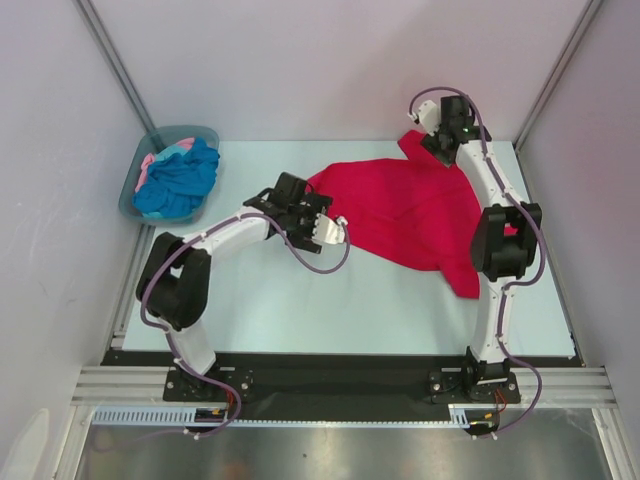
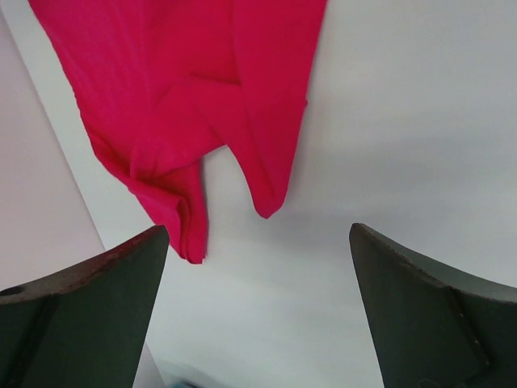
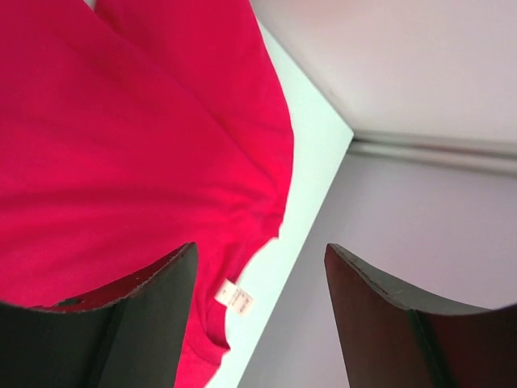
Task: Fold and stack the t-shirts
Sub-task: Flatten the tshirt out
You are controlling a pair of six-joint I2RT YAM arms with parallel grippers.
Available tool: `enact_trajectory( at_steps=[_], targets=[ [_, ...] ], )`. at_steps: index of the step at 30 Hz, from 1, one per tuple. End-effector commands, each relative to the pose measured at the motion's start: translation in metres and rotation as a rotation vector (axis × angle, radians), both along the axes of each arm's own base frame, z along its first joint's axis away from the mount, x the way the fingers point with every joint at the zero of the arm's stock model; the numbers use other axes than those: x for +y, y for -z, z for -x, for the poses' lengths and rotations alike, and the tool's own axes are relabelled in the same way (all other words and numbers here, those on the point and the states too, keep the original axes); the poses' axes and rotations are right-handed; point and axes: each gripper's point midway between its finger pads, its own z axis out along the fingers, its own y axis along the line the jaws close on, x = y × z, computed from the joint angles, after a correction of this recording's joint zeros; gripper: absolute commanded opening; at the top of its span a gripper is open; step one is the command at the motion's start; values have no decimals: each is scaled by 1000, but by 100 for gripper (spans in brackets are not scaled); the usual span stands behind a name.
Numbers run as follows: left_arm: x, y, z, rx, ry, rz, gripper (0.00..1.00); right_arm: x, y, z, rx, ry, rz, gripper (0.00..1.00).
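Left gripper (image 2: pixel 258 234): jaws wide apart, empty, at the 9 o'clock edge of the crumpled crimson-red cloth t-shirt (image 1: pixel 410 210). Right gripper (image 3: pixel 260 246): jaws apart, empty, over its 12 o'clock corner.

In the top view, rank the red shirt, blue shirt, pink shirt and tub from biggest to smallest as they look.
1. red t-shirt, spread out.
2. tub.
3. blue t-shirt, bunched in it, nearly as large.
4. pink t-shirt: only slivers show beside the blue, so its true size is unsure.
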Motion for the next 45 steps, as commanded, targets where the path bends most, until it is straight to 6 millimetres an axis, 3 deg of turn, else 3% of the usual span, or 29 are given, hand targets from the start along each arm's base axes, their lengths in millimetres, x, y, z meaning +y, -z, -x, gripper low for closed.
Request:
enact_trajectory(
  at_steps=[1,8,14,19,21,23,28,30,32,39,42,43,44,45],
  targets=[
    [-11,8,-2,-45,106,6,100,-14,-22,11,-20,44,14,70],
    [-13,39,-12,-29,137,-45,100,-18,-37,13,-49,65,14,70],
    [-21,46,-25,-30,129,-40,95,-18,-44,14,-63,72,11,70],
    [-22,48,-34,-39,118,-51,81,-17,-44,13,-66,71,7,70],
    [-22,47,-36,-42,116,-52,70,-18,-46,13,-71,75,7,69],
    [-22,43,-37,-51,115,-54,59,-17,-45,11,-75,75,5,69],
    [-16,38,-31,-43,117,-75,45,-16,-46,8,-82,72,4,69],
    [-14,33,-29,-39,114,-80,30,-16,-44,7,-79,73,3,69],
    [-10,25,-27,-47,105,-84,1,-15,-45,6,-82,71,3,69],
    [14,-1,-9,-17,96,-176,0,-11,-47,1,-97,62,-4,69],
    [28,-18,0,12,81,-241,0,-11,-46,1,-97,57,-5,69],
    [28,-35,-3,1,78,-246,0,-9,-45,0,-96,54,-6,68],
    [32,-38,1,26,80,-264,0,-8,-44,0,-93,46,-8,68],
    [43,-36,18,109,86,-315,0,-8,-44,0,-92,44,-10,68]
  ],
)
